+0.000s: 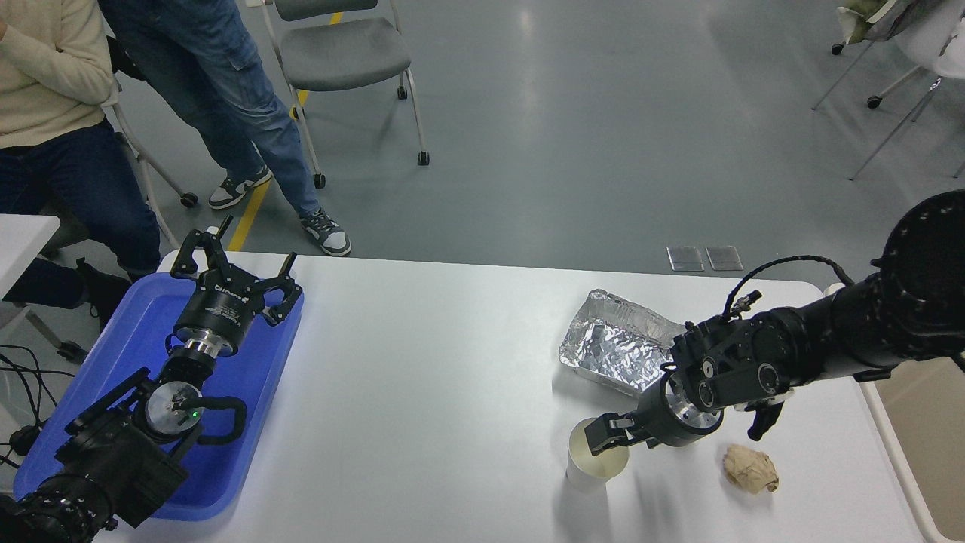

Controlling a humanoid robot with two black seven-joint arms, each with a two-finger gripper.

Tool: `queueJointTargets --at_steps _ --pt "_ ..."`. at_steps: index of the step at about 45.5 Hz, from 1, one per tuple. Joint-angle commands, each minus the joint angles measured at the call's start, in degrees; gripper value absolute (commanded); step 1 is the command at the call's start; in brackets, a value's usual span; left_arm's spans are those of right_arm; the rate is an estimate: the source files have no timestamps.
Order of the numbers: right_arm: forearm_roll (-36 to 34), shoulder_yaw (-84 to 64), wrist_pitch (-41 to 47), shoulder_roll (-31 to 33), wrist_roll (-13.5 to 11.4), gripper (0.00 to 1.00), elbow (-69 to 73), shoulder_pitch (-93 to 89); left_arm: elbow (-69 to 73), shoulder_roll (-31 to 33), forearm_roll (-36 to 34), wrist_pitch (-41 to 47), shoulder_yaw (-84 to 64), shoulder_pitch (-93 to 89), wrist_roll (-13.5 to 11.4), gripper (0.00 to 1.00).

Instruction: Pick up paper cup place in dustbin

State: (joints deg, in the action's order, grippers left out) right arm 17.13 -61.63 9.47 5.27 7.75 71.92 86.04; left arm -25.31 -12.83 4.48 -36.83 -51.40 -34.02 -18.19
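The paper cup (pixel 590 469) stands upright on the white table (pixel 437 377) at the front right, white with a cream inside. My right gripper (pixel 605 437) reaches in from the right and sits at the cup's right rim, partly over its mouth; I cannot tell whether it grips the cup. The dustbin (pixel 926 430), beige with a pale rim, shows at the right edge beside the table, partly behind my right arm. My left gripper (pixel 230 265) is parked open over the blue tray (pixel 113 362) at the lower left.
A crinkled silver foil tray (pixel 614 343) lies just behind my right wrist. A crumpled tan paper ball (pixel 750 467) lies to the right of the cup. Two people and a grey chair (pixel 339 45) are beyond the table's far left corner.
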Motion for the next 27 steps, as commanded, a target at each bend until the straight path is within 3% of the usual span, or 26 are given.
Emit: queueJointTargets --at_steps 1,6,11,27 --pt "-0.8 0.1 0.0 -0.2 0.0 0.3 -0.3 -0.9 0.0 0.0 0.0 0.0 0.0 0.0 0.0 1.0" --pt "-3.5 0.4 0.5 0.1 0.0 0.12 -0.2 -1.3 0.0 0.0 0.0 0.0 0.0 0.0 0.0 1.0" --pt "-6.9 0.4 1.4 0.1 0.0 0.0 0.0 -1.4 0.0 0.0 0.0 0.0 0.0 0.0 0.0 1.0" --pt "-8.6 0.4 6.1 1.7 -0.1 0.0 0.2 0.4 0.0 0.0 0.0 0.0 0.0 0.0 0.0 1.0"
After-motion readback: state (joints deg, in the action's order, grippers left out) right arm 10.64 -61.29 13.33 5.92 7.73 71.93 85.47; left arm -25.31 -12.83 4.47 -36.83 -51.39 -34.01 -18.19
